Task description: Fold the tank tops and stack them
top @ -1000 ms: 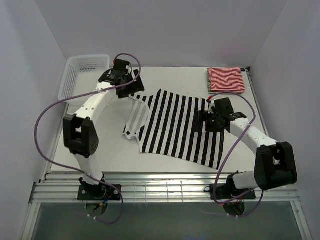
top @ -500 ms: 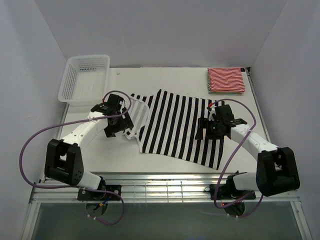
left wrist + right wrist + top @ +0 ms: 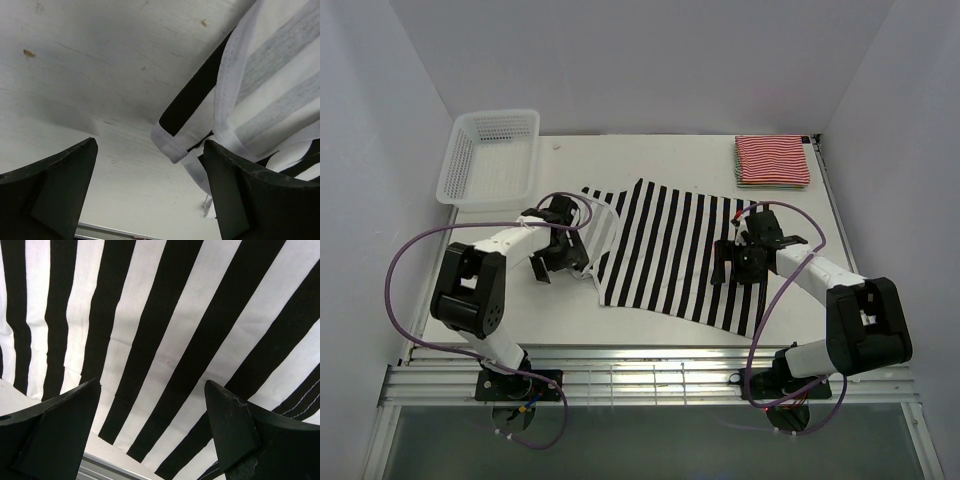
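Right, the black-and-white tank top (image 3: 670,250) lies spread flat in the middle of the worktop (image 3: 650,152), not yet folded. The red-and-white tank top (image 3: 772,158) sits folded at the far right corner, well apart from the white mesh basket (image 3: 490,152) at the far left.

My left tool (image 3: 150,145) hangs low with its jaws spread wide and nothing between them, right above the white-bound shoulder strap (image 3: 170,142) at the garment's left edge. My right tool (image 3: 152,385) is equally wide and empty, over broad stripes in the body of the cloth on its right side.

I judge the step to be taking hold for the first fold. I'd pinch the left side where strap and body overlap, so no loose loop trails. The right tool needs a hem or edge, not mid-panel cloth, which would only bunch. Then I'd lift both sides evenly.
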{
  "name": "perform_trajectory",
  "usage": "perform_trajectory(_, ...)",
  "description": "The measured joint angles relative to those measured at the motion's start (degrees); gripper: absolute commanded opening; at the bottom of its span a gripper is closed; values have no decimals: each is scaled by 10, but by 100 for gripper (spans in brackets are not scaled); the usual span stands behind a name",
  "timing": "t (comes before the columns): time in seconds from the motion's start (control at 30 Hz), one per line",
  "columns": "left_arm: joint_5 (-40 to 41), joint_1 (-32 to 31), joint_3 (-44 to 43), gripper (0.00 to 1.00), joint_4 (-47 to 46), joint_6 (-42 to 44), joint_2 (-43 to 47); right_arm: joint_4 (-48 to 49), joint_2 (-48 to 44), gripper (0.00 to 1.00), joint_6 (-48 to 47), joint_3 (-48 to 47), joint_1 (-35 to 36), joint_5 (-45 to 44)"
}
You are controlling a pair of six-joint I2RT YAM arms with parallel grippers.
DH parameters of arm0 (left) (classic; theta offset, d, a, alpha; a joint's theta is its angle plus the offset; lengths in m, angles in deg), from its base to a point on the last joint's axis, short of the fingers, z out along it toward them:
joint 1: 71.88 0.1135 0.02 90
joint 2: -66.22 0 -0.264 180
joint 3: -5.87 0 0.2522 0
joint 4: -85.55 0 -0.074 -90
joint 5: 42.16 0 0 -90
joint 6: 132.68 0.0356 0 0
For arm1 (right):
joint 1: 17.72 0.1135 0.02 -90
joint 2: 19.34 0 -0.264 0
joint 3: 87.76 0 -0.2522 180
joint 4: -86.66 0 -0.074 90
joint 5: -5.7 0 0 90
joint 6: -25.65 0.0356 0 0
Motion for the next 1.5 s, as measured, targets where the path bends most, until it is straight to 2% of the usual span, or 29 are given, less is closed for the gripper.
perform_trajectory(0.17, 39, 23, 0, 98, 8, -21, -15, 0, 3, 90, -2, 1, 0, -9)
perform_trajectory(0.57, 69, 167, -32, 98, 28, -76, -34, 0, 3, 90, -4, 1, -1, -16)
perform_trajectory(0.73, 75, 182, -54, 98, 41, -82, -14, 2, 7, 90, -4, 1, -1, -18)
perform_trajectory(0.97, 89, 217, -133, 98, 75, -94, -14, -3, -2, 90, -4, 1, -1, -31)
perform_trajectory(1.07, 59, 226, -139, 98, 62, -88, -3, -15, -29, 90, -4, 1, 2, -30)
perform_trajectory(1.17, -14, 208, -104, 98, 23, -69, 36, -22, -71, 90, -2, 1, 24, -26)
perform_trajectory(1.3, -102, 111, -69, 98, -28, -51, 82, -20, -109, 90, 17, 3, 88, -10)
perform_trajectory(1.4, -165, 37, -65, 98, -78, -46, 68, -6, -106, 90, 41, 18, 137, -4)
perform_trajectory(1.5, -195, 14, -65, 98, -104, -42, 29, -1, -79, 90, 59, 32, 153, -3)
